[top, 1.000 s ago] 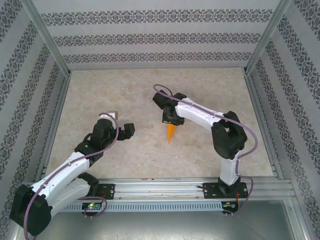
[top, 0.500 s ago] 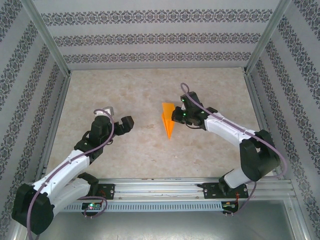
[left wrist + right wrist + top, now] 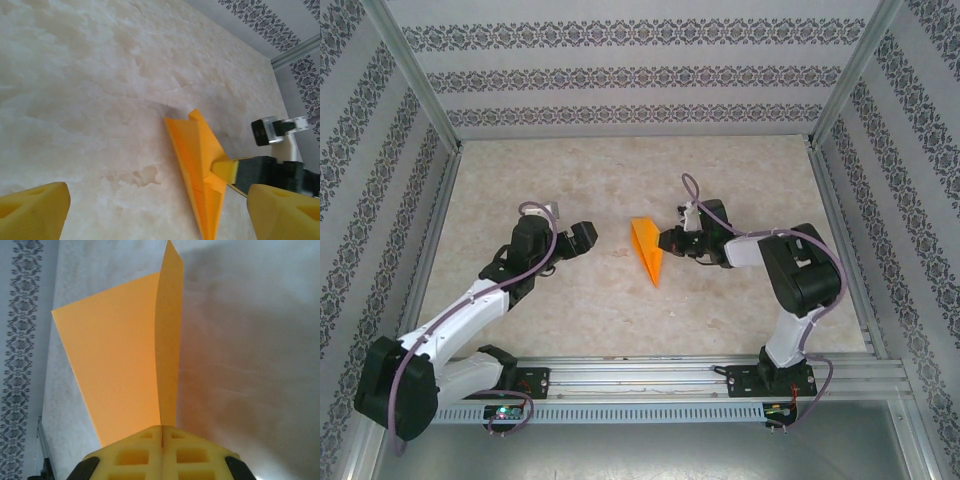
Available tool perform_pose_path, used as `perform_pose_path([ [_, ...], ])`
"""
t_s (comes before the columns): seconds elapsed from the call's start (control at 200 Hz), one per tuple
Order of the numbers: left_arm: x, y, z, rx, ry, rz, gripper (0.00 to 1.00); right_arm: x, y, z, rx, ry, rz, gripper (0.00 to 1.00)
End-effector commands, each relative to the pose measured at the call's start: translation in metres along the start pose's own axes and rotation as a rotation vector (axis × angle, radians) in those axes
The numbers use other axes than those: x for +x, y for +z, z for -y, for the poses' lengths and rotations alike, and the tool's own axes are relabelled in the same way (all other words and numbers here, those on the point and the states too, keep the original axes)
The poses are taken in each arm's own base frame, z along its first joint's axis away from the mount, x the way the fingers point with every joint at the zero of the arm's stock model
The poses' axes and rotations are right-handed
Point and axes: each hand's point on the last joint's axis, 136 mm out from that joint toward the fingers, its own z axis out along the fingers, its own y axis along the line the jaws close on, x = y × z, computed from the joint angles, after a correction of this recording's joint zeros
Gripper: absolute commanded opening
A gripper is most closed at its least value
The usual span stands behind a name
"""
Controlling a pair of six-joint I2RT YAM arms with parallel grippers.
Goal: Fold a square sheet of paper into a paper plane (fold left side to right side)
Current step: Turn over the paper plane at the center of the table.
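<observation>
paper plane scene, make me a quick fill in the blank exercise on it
1. The paper plane is ___ in colour.
2. The right gripper is ___ on the paper plane.
3. The left gripper is ___ and is not touching the paper plane.

Missing words: orange; shut; open

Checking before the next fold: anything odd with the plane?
Nothing torn or crumpled. The plane is pinched in the shut right jaws, with one flap standing upright rather than lying flat. Left jaws are open, apart from it.
</observation>
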Motion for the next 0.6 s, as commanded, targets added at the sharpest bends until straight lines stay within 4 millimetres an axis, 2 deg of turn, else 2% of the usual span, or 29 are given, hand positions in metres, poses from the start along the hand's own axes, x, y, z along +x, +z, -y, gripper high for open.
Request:
perform_pose_path([
  [0.0, -0.012, 0.004, 0.015, 0.060, -0.013, 0.011, 0.90, -0.007, 0.001, -0.003, -0.049, -0.064, 0.034, 0.00],
  [0.15, -0.008, 0.011, 0.013, 0.057, -0.017, -0.016, 0.89, -0.002, 0.002, 0.009, -0.022, -0.054, 0.038, 0.00],
  [0.39, -0.005, 0.014, 0.011, 0.052, -0.018, -0.025, 0.89, -0.003, -0.001, 0.003, -0.036, -0.058, 0.041, 0.03],
  [0.595, -0.002, 0.015, 0.009, 0.048, -0.015, -0.033, 0.89, -0.004, -0.003, 0.001, -0.030, -0.060, 0.043, 0.15],
])
